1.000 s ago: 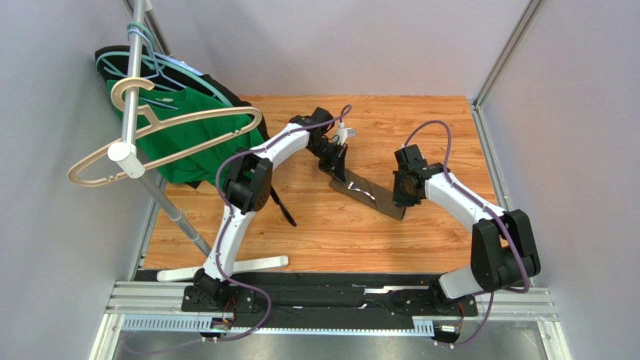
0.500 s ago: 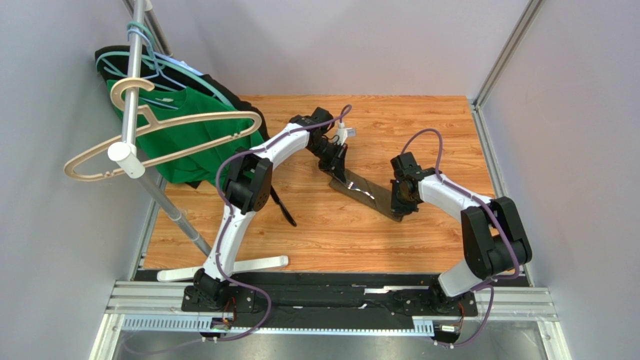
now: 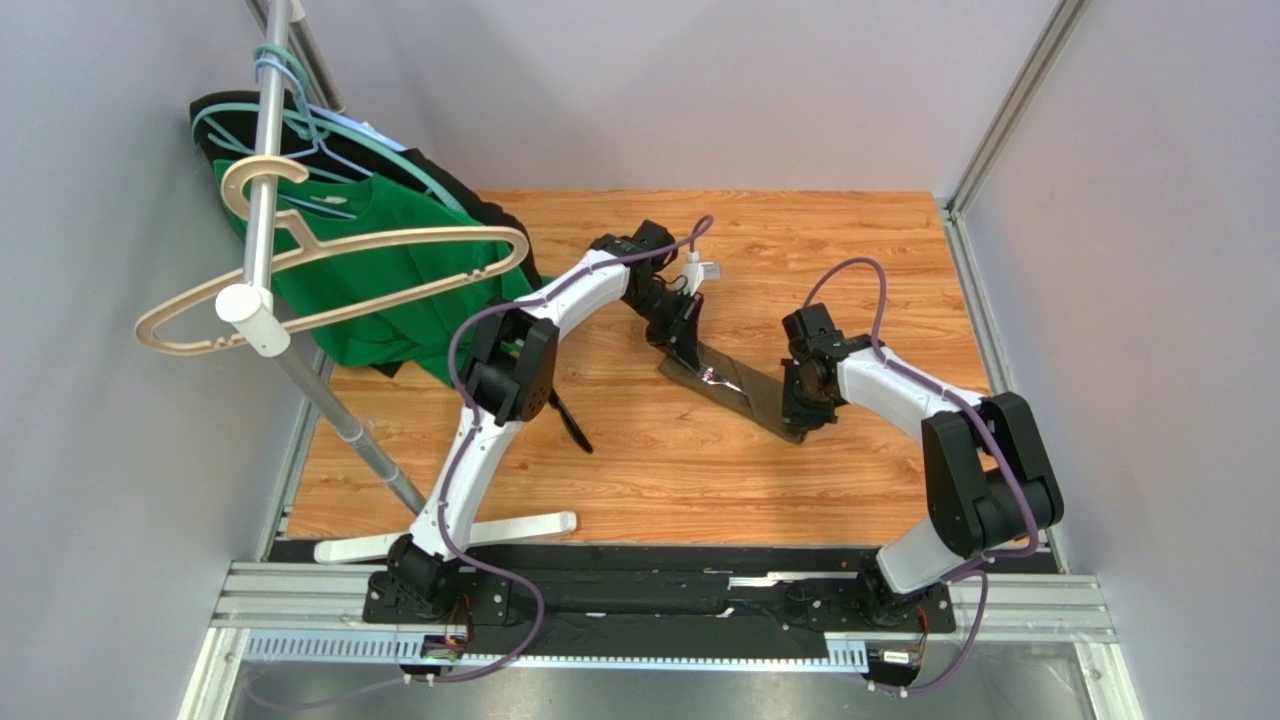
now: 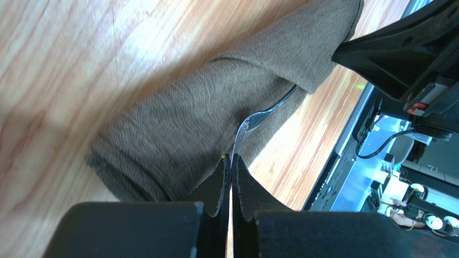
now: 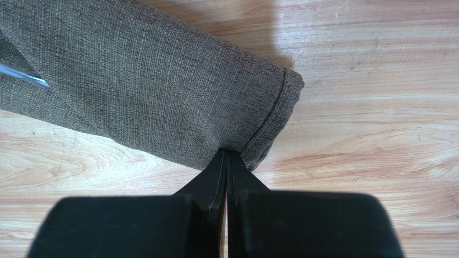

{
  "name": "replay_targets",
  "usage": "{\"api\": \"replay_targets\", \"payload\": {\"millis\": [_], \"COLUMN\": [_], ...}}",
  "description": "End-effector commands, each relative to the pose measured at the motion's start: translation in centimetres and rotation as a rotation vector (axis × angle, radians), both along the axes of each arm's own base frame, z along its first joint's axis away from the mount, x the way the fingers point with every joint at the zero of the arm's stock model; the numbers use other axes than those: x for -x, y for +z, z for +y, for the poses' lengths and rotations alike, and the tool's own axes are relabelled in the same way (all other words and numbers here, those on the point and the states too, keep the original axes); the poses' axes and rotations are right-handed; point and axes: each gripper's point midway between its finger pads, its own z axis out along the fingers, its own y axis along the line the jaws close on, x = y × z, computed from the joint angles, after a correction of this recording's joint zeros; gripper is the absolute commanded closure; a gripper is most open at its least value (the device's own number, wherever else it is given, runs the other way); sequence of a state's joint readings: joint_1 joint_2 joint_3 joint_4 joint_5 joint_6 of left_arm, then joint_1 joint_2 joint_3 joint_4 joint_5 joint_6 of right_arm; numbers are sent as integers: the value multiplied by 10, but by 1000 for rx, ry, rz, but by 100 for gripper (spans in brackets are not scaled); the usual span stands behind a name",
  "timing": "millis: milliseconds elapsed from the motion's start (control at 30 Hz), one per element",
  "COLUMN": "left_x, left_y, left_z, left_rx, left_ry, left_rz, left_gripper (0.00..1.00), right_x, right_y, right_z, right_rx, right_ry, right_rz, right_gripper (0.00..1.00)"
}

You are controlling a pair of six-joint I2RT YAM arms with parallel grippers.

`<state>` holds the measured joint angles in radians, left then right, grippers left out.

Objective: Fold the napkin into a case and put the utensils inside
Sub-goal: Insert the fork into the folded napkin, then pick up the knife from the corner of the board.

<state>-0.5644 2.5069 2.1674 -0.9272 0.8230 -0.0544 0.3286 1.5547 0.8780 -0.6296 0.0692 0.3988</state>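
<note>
**Napkin folded narrow on the table, fork partly inside, both grippers clenched at its ends**

Napkin (image 3: 751, 402): lies flat on the wooden table (image 3: 842, 255) near its middle, folded into a long narrow strip. In the top view it runs on a slant, from the far left to the near right.

Fork (image 4: 257, 115): the silvery tine end is held over the outer face of the cloth. The neck runs under a folded flap, and the handle is hidden. No other cutlery can be made out.

Left gripper (image 4: 231, 161): jaws pressed fully together, tips at the far-left end of the strip, gripping the fork's tines. Whether any cloth is caught between the tips cannot be told.

Right gripper (image 5: 226, 156): jaws pressed fully together, tips touching the hemmed edge close to the near-right corner of the strip. Whether a pinch of fabric is caught there cannot be told either. A thin sliver of metal shows on the cloth at the left edge of this wrist view.

Surroundings: a green shirt (image 3: 383, 285) hangs on a hanger from a metal rail (image 3: 265, 165) at the table's left side, well apart from the napkin.
</note>
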Motion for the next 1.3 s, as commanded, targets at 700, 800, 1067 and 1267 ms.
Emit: {"api": "replay_targets", "payload": {"millis": [700, 800, 1067, 1267], "left_x": [13, 4, -5, 4], "left_y": [26, 60, 125, 172], "left_z": [-25, -24, -20, -10], "left_rx": [-14, 14, 32, 41], "left_ry": [-15, 28, 119, 162], "left_rz": [-36, -109, -219, -309], "left_gripper": [78, 66, 2, 1], "right_x": [-8, -10, -23, -33], "right_y": [-11, -8, 19, 58], "right_z": [7, 8, 11, 21], "right_rx": [-29, -34, -57, -100], "right_ry": [11, 7, 39, 77], "right_rz": [-28, -43, -143, -222], "right_gripper": [100, 100, 100, 97]}}
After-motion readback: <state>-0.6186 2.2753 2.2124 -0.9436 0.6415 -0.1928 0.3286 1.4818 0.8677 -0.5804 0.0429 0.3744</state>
